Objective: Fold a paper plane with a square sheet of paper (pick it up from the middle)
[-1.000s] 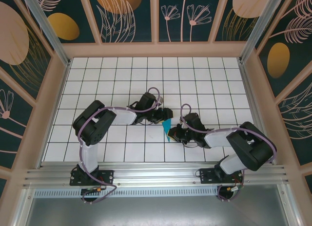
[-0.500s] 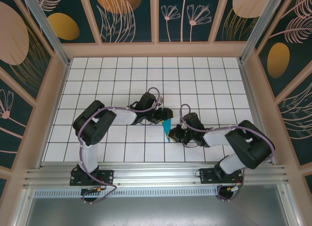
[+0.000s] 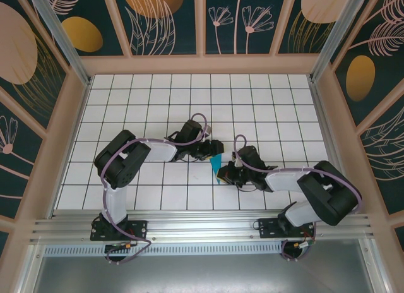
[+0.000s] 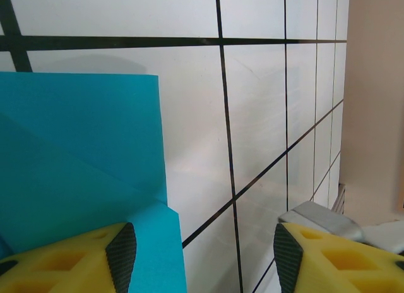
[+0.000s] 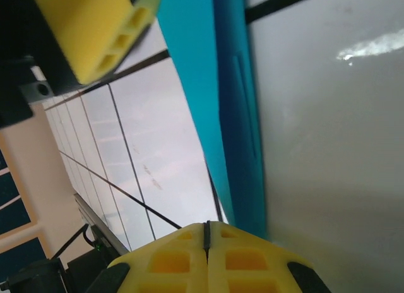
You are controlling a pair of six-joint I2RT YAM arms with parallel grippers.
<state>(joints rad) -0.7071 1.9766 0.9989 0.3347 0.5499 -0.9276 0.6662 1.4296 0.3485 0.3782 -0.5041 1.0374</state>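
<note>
The square sheet of paper [image 3: 216,165] is a narrow creased teal shape lying on the tiled table between the two arms. In the left wrist view its folded layers [image 4: 76,167] fill the left side. My left gripper [image 3: 211,148] is open at the paper's far end; its left finger [image 4: 95,258] sits over the paper, and bare table shows in the gap between its tips [image 4: 202,255]. My right gripper [image 3: 223,173] is shut, its tips [image 5: 207,242] pressed together with nothing between them, right at the near end of the teal strip [image 5: 233,116].
The white gridded table [image 3: 151,110] is walled by a tan frame [image 3: 202,64] at the back and sides, with an aluminium rail [image 3: 202,227] at the near edge. The left gripper's yellow finger [image 5: 95,28] shows at the top of the right wrist view.
The right arm's elbow has shifted slightly outward, and its gripper has stayed almost in place at the paper's near end. The left arm and the paper stay put.
</note>
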